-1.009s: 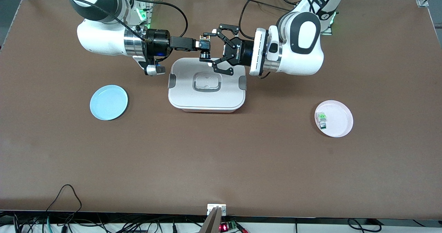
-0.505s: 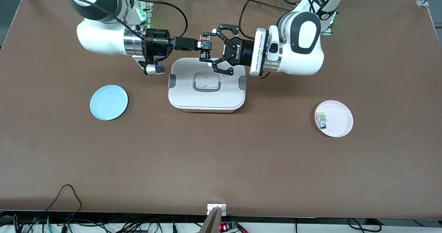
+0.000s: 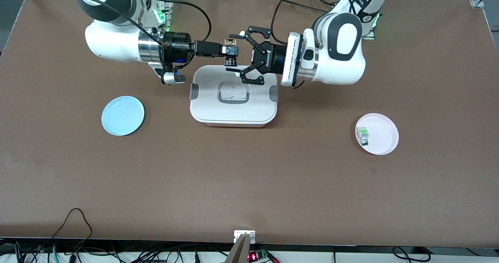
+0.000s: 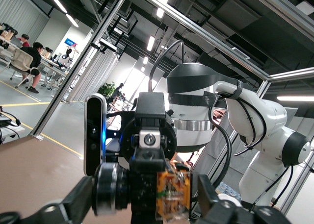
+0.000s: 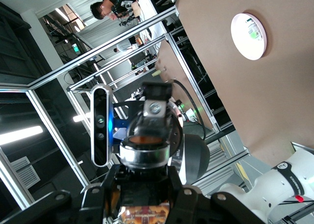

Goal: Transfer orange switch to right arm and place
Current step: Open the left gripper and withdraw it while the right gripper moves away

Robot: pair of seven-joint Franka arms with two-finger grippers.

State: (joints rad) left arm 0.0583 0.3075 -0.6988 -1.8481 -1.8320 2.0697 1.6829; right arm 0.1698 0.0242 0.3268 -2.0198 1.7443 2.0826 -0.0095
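The orange switch (image 3: 230, 51) hangs in the air over the robots' edge of the white lidded box (image 3: 249, 114). My right gripper (image 3: 229, 50), slim and black, is shut on it from the right arm's end. My left gripper (image 3: 233, 53) faces it, with its claw fingers (image 3: 235, 35) spread apart to either side of the switch and not touching it. In the left wrist view the switch's orange block (image 4: 172, 194) and black cylinder (image 4: 111, 189) sit between my open left gripper's (image 4: 142, 207) fingers. In the right wrist view my right gripper (image 5: 142, 202) clamps the switch (image 5: 143, 185).
A blue plate (image 3: 122, 115) lies toward the right arm's end. A pink plate (image 3: 384, 138) toward the left arm's end holds a small green-and-white part (image 3: 363, 135); the plate also shows in the right wrist view (image 5: 249, 36). Cables run along the table's edges.
My left gripper's fingers have spread wider and come off the switch. The right gripper has closed on the switch, which has barely shifted.
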